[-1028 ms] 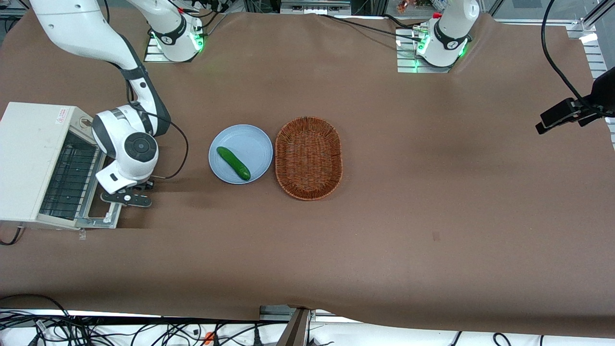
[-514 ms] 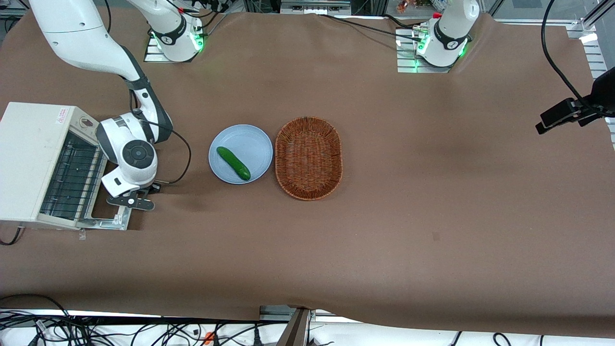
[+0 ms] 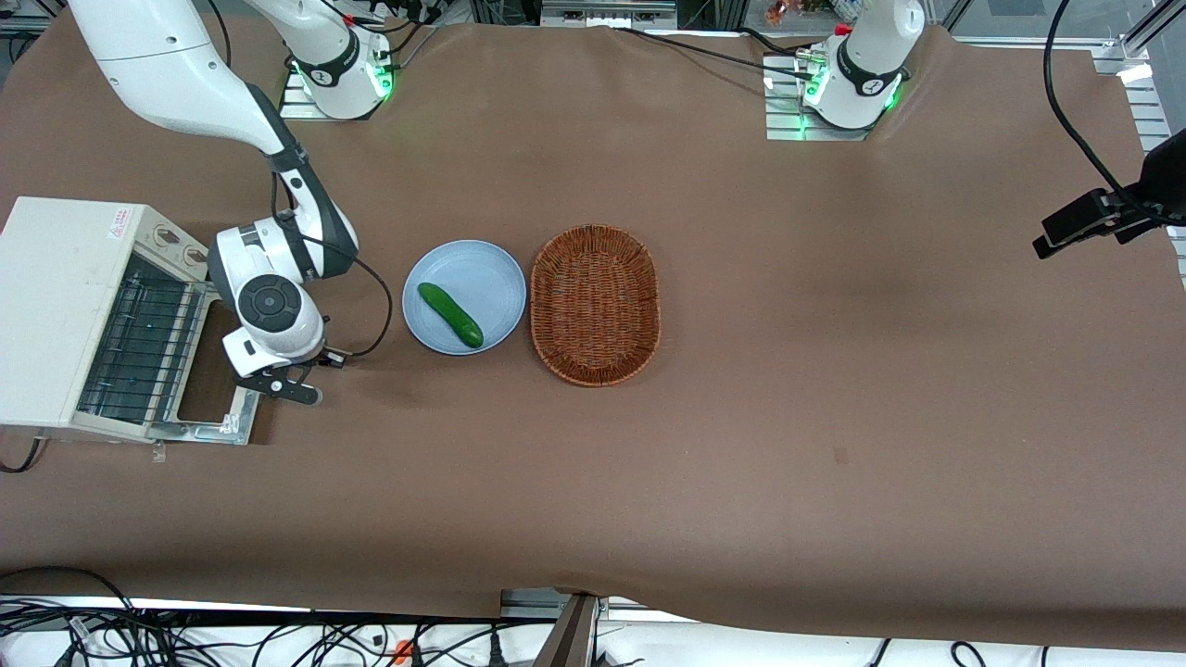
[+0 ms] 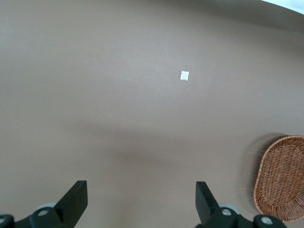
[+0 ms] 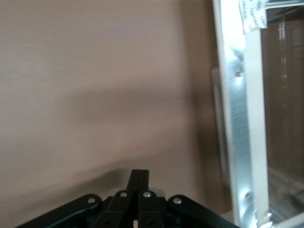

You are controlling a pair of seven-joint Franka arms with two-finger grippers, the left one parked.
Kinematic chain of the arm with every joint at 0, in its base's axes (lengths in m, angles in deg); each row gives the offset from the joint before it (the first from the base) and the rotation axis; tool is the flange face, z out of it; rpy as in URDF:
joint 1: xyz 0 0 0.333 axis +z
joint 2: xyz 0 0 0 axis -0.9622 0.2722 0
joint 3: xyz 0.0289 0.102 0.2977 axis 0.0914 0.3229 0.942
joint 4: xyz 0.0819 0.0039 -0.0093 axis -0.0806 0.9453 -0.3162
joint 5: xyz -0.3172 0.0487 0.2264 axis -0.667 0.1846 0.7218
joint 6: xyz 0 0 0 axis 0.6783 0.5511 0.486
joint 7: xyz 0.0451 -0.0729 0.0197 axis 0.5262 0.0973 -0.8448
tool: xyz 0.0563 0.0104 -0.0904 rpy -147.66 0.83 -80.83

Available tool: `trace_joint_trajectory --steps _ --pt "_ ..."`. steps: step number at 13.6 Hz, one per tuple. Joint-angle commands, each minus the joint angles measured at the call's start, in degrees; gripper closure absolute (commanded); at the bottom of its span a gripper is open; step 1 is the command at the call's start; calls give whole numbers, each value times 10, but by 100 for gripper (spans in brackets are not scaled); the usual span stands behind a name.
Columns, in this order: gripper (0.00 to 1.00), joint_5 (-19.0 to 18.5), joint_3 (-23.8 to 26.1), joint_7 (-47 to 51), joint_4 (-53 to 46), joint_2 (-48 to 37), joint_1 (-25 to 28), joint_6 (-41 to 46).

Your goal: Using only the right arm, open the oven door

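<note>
Silver-framed glass oven door (image 3: 211,369) of cream boxy toaster oven (image 3: 57,306) lies folded flat on brown desk (image 3: 741,445), fully open. Black claw (image 5: 139,176) of white right arm (image 3: 269,301), fingers pressed together, empty, hovers just beside door's handle edge, toward parked arm's end. Door's long axis runs toward front camera.

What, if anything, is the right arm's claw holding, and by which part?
Nothing: the black claw is shut and empty, beside the lowered silver glass-windowed oven door.

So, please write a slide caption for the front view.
Oven door lies fully open; the right arm's gripper, fingers shut, hovers beside its outer edge, near the plate holding a cucumber.
</note>
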Motion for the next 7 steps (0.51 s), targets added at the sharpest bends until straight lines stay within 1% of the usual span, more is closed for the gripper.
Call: trace_joint_trajectory --steps 1,2,3,4,6,7 --pt "48 67 31 -13 -72 -21 -7 109" --pt "25 89 34 -15 -105 -23 -7 154" --pt "0 109 34 -20 -132 -28 -7 191" --pt "0 136 32 -49 -156 -38 -12 223" --pt "0 211 20 -143 -196 -69 -20 279" --pt "0 234 6 -197 -213 -86 -23 311"
